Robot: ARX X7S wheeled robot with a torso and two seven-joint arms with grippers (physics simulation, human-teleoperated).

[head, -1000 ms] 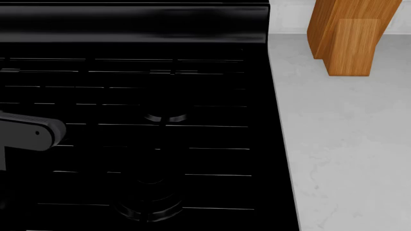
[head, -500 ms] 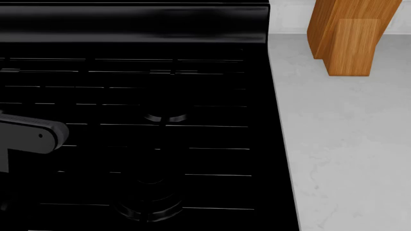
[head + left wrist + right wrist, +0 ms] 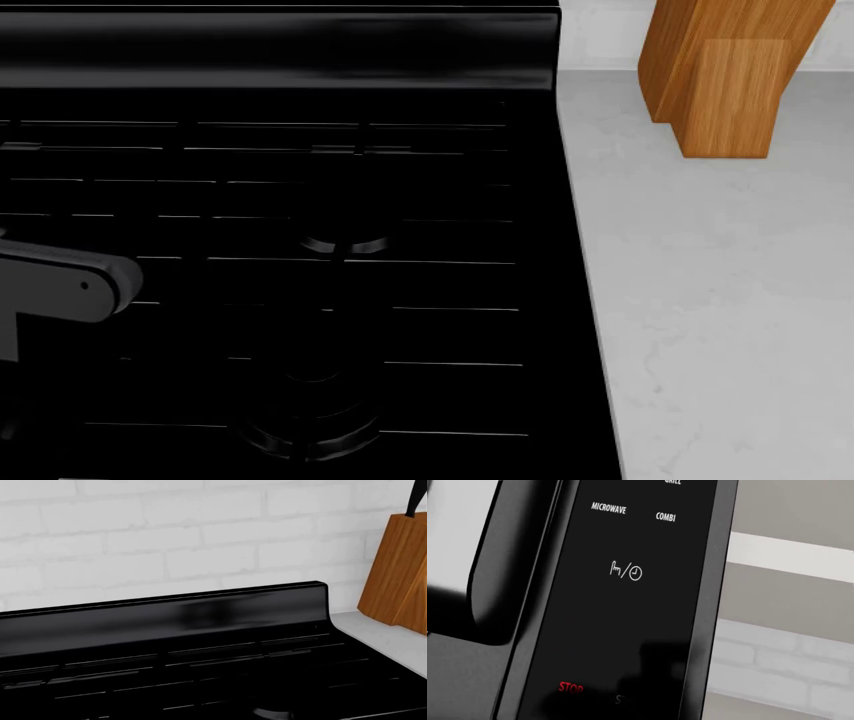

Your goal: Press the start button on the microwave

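The microwave's black control panel (image 3: pixel 627 605) fills the right wrist view from very close, with the words MICROWAVE and COMBI and a hand-and-clock symbol on it. Low on the panel are a red STOP label (image 3: pixel 570 687) and, beside it, the start button (image 3: pixel 619 699), of which only a grey "S" shows. A dark blurred shape (image 3: pixel 664 680) covers the rest of that label. I cannot tell whether it is my right gripper's tip, and no separate fingers show. Of my left arm only a grey link (image 3: pixel 67 285) shows, over the stove; its gripper is out of sight.
A black stove (image 3: pixel 267 200) with grates and burners lies below the head camera, its backguard (image 3: pixel 167 615) against a white brick wall (image 3: pixel 167 540). A wooden knife block (image 3: pixel 721 80) stands on the grey counter (image 3: pixel 721 300) to the stove's right. The microwave's door handle (image 3: pixel 490 580) adjoins the panel.
The grey link of my left arm has edged slightly to the right over the stove. Nothing else in the head view has moved.
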